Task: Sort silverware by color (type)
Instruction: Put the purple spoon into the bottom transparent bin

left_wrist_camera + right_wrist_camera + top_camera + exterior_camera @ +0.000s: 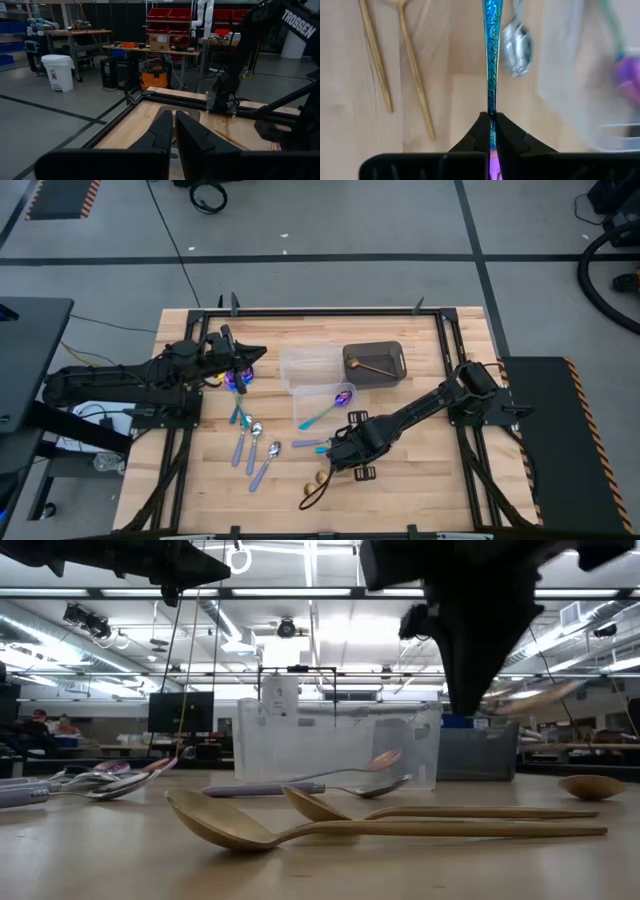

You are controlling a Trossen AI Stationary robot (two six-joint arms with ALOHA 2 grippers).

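My right gripper (338, 448) is low over the near middle of the table, shut on an iridescent utensil with a teal handle (491, 55). My left gripper (248, 358) hangs at the far left, fingers shut (172, 135), with nothing showing between them. Under it an iridescent spoon (238, 385) lies flat on the table. Silver spoons with pale blue handles (256, 450) lie flat at the near left, and two gold spoons (380, 825) near the front edge. Another iridescent spoon (328, 408) lies in a clear tub, and a gold one (372, 365) in the dark tub. My right gripper pinches the iridescent utensil's handle (492, 116) between its two fingertips. The fingers point almost straight down, across the utensil. The teal handle sticks out past the tips toward the table's left, and a purple part (493, 167) reaches back between the fingers.
Two clear tubs (310, 365) (320, 395) stand at the table's middle, and the dark tub (375, 380) is just right of them. A black frame rail (330, 311) runs along the far edge. Bare wood lies at the near right.
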